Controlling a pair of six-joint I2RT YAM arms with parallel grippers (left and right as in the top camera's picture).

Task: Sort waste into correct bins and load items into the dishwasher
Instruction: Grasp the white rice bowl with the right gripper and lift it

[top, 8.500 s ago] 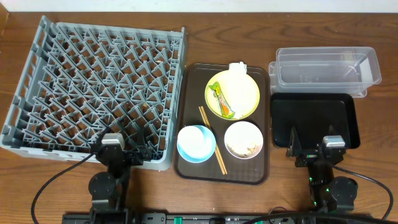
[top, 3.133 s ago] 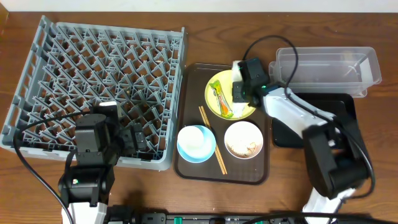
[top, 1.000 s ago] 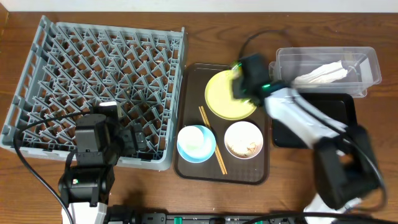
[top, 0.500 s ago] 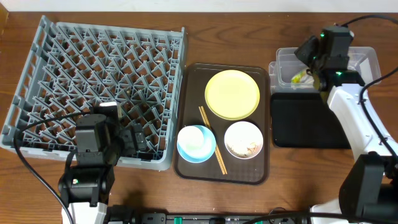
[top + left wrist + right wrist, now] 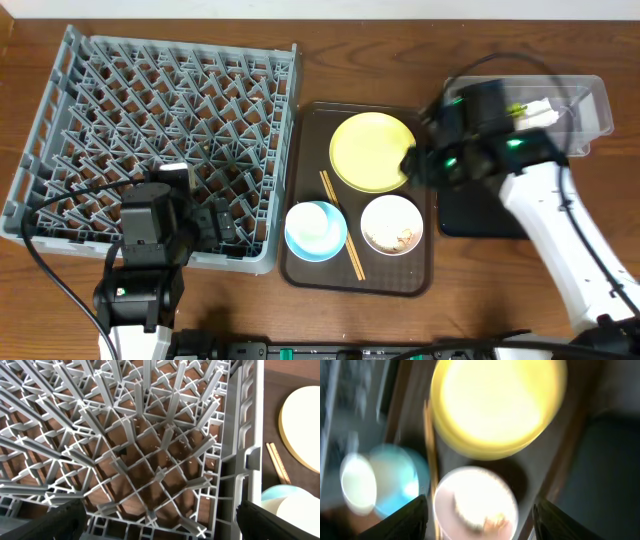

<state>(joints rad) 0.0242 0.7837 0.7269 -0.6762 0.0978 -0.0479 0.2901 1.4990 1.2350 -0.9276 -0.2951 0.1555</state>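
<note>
While left gripper hangs over front edge of grey dish rack, jaws stand wide apart, empty. Brown tray next: yellow plate at back, blue bowl and white bowl in front, chopsticks between bowls, crumbs in white bowl. Right gripper, blurry, above plate's right edge, jaws apart, holding nothing. White paper in clear tub, black tray just in front.

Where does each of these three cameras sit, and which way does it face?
Overhead: fixed above the table, looking straight down; dish rack, brown tray, both arms show.
Left wrist: on the left arm, facing down into the rack; its fingers show.
Right wrist: on the right arm, blurred, above yellow plate and white bowl; its fingers show.
Shared: all three show the plate.
</note>
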